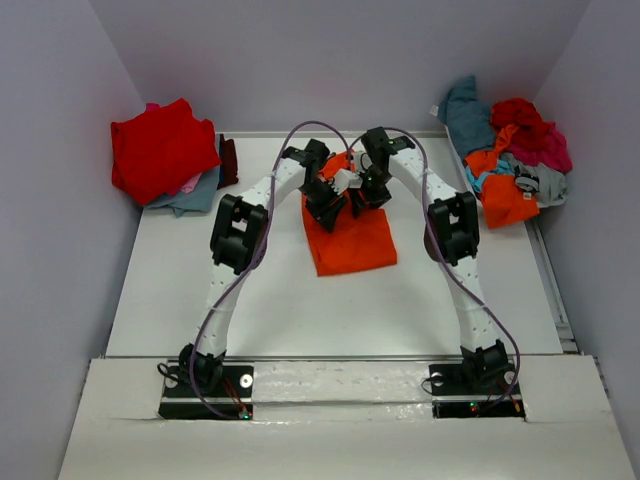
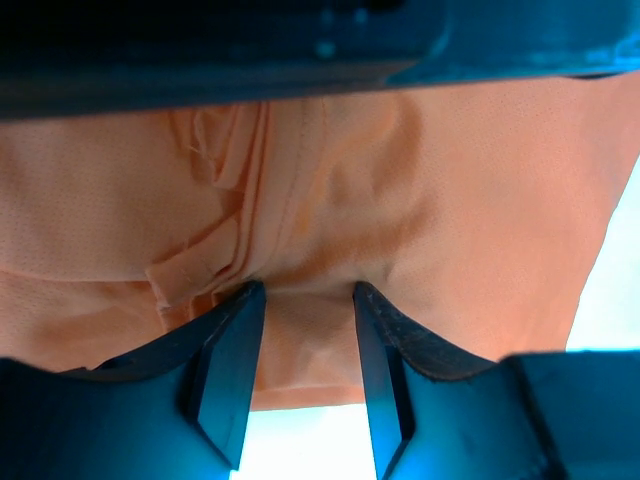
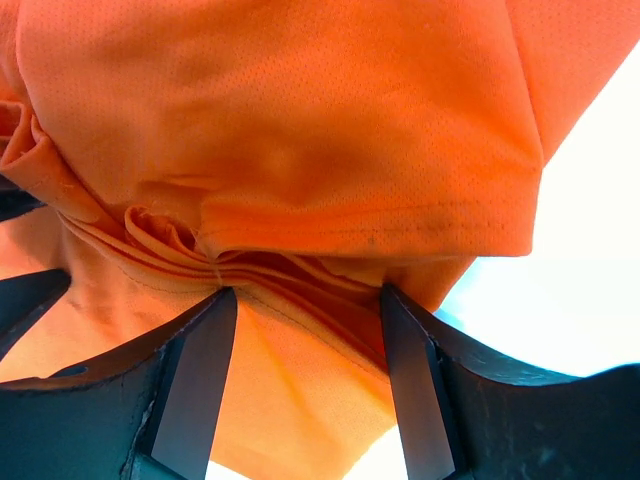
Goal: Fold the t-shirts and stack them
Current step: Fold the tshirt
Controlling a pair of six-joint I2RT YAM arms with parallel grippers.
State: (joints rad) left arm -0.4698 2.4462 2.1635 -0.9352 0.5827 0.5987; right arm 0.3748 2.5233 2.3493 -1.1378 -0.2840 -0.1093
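Observation:
A bright orange t-shirt [image 1: 352, 240] lies partly folded at the table's middle. Both grippers are down on its far part, side by side. My left gripper [image 1: 328, 205] is open, its jaws straddling a flat patch of the orange cloth [image 2: 400, 190] near an edge, with a bunched seam to the left. My right gripper [image 1: 368, 198] is open, its jaws set wide around gathered folds of the same shirt [image 3: 300, 130]. A folded red t-shirt [image 1: 160, 150] tops a stack at the back left. Unfolded shirts [image 1: 512, 150] lie heaped at the back right.
The back-left stack has grey-teal cloth [image 1: 190, 195] and a dark red piece [image 1: 229, 160] under and beside the red shirt. The right heap holds teal, red, magenta, orange and grey cloth. Grey walls close the table on three sides.

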